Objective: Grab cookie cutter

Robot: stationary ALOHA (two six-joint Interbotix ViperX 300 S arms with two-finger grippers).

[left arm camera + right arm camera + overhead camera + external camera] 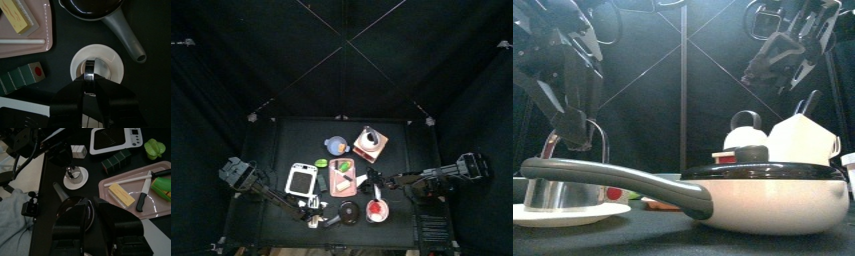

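The cookie cutter (pixel 89 66) is a shiny metal ring with a loop handle. It stands on a white saucer (pixel 111 56) near the table's front left, and shows in the front view (pixel 567 186) and the right wrist view (pixel 72 174). My left gripper (pixel 89 81) is directly over it, jaws closed on the thin metal handle, and the cutter still rests on the saucer (pixel 567 214). My right gripper (pixel 780 80) hangs open, high above the table's right side, holding nothing.
A pan with a long grey handle (pixel 633 181) lies next to the saucer. A pink tray (pixel 133 190) holds a yellow block and a knife. A white cooktop (pixel 113 139), a green pepper (pixel 155 148), a dark green block (pixel 22 76) and a white carton (pixel 807 136) stand around.
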